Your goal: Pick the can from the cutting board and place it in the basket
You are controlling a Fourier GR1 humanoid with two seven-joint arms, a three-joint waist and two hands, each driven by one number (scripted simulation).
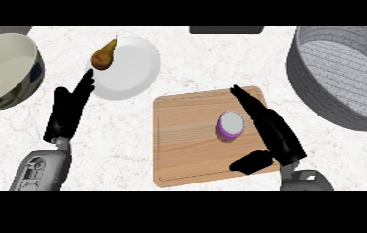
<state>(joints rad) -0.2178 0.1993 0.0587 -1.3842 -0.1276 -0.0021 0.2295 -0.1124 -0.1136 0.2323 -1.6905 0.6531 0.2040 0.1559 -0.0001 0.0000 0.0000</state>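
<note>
A purple can (230,126) with a pale top stands upright on the wooden cutting board (186,144), toward its right half. My right hand (276,132) lies over the board's right edge, just right of the can, open with straight fingers pointing away and the thumb (251,162) spread out below the can. It is close beside the can and not curled round it. The grey basket (326,76) sits at the right edge of the counter. My left hand (68,111) rests open at the left, fingers up.
A white plate (129,69) stands left of the board with a brown pear (105,56) on its upper left rim. A large bowl (16,72) is at the far left. A dark object (226,30) lies at the counter's back edge.
</note>
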